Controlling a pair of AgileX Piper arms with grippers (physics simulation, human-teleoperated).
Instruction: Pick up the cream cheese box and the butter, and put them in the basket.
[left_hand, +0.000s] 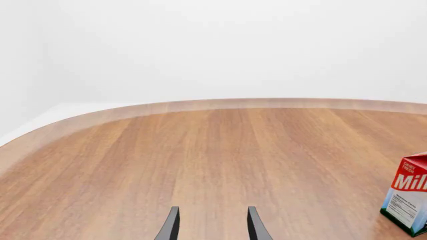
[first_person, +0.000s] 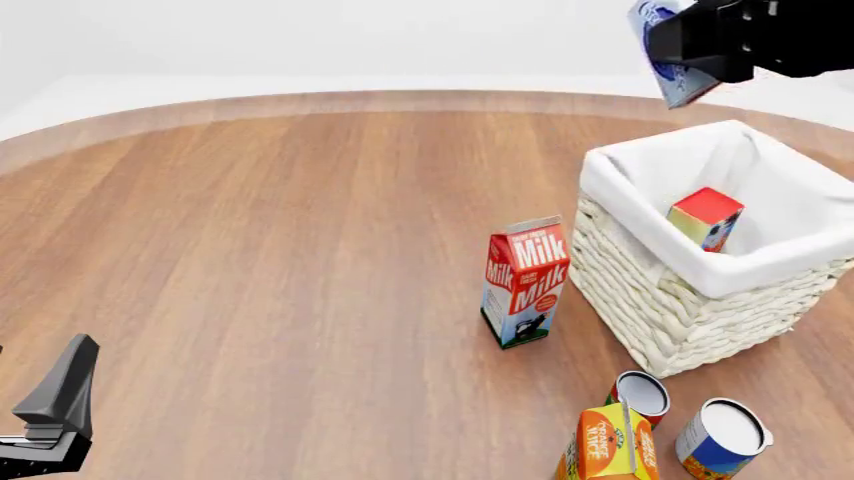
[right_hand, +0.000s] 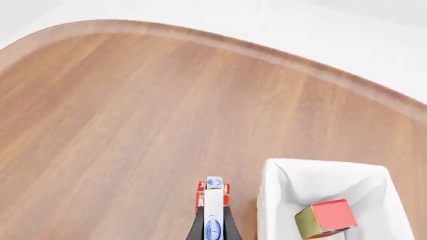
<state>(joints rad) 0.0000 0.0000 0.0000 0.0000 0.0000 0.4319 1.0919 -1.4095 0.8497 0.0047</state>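
The cream cheese box (first_person: 667, 55) is being pinched edge-on in the right pincer (first_person: 687, 45) and is being held high, above and just beyond the far rim of the basket (first_person: 654, 300), presumably so that it can be carried over the white lining before being let go; in the right wrist view the box (right_hand: 213, 215) is being seen as a thin white strip between the dark fingers (right_hand: 197, 227), with the basket's open mouth (right_hand: 270, 200) lying just beside it rather than directly beneath. The butter (first_person: 705, 218) is being found already inside the basket, tilted against the cloth wall, so that half of the task is being judged as done. The left pincer (left_hand: 211, 225) is being kept spread and unloaded, low over the bare counter (first_person: 267, 250), well apart from the milk carton (first_person: 525, 282), apparently parked out of the way.
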